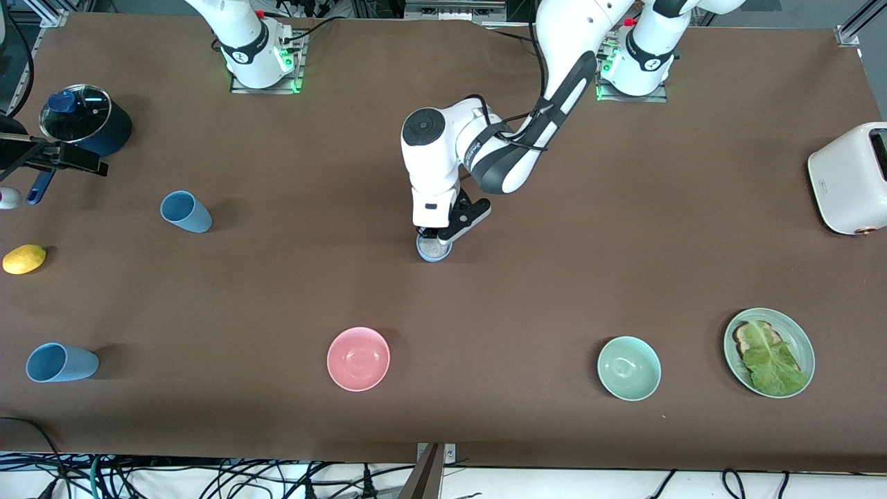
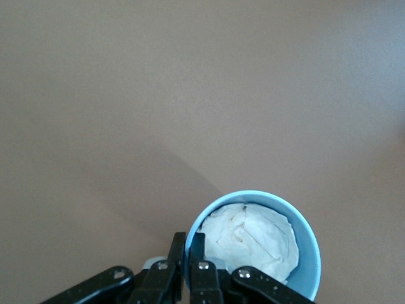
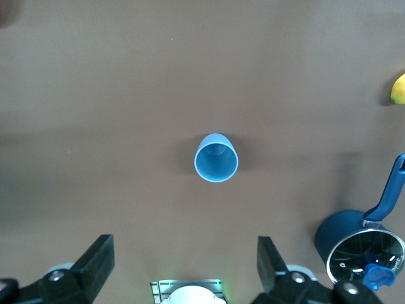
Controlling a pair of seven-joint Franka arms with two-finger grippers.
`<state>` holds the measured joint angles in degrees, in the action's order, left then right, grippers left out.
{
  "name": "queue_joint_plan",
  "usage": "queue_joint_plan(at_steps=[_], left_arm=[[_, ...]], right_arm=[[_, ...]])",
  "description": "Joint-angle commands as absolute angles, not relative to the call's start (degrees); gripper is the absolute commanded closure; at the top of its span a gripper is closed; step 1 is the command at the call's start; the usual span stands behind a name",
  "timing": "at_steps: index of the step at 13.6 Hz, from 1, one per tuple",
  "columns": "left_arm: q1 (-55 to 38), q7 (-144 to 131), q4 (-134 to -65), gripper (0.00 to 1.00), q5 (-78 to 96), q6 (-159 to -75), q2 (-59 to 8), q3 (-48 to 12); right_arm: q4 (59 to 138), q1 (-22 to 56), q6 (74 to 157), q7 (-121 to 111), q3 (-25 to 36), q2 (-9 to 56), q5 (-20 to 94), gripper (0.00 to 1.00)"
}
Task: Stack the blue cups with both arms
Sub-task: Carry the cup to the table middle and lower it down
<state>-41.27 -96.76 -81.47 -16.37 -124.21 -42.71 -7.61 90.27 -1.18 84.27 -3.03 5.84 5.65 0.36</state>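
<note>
Nowhere any legible writing on blue cup (image 1: 434,249) or toaster (image 1: 849,178).

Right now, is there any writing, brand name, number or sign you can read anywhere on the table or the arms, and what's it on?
None can be read.
White toaster: a small dark mark low on its side, too small to read.
Left arm's base: a round dark badge on the collar, too blurred to read.
Right arm's base: a like badge, unreadable.
The blue cups, bowls, pot and plate show no lettering.
</note>
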Motion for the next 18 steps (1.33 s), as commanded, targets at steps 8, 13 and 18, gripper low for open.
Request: queue_joint_plan(at_steps=[8,13,18], left_arm=[[-42.54,-98.70,-79.72,0.00,-25.58,-124.89,-44.21,-7.03],[-42.63,-98.09,-79.80,0.00,-25.66,-124.72,-43.68,-7.03],[-42.63,-94.95,-80.68,0.00,-25.40,-123.14,-40.88,-7.29]], right_arm=[[90.35,-1.84,81.56,-3.60,5.45,5.36,0.35,0.00],[91.58,-1.93,82.70,-3.95,5.45,5.54,0.09,0.00],[91.49,-2.02,82.62,-5.19,5.45,5.62,-0.53,0.00]])
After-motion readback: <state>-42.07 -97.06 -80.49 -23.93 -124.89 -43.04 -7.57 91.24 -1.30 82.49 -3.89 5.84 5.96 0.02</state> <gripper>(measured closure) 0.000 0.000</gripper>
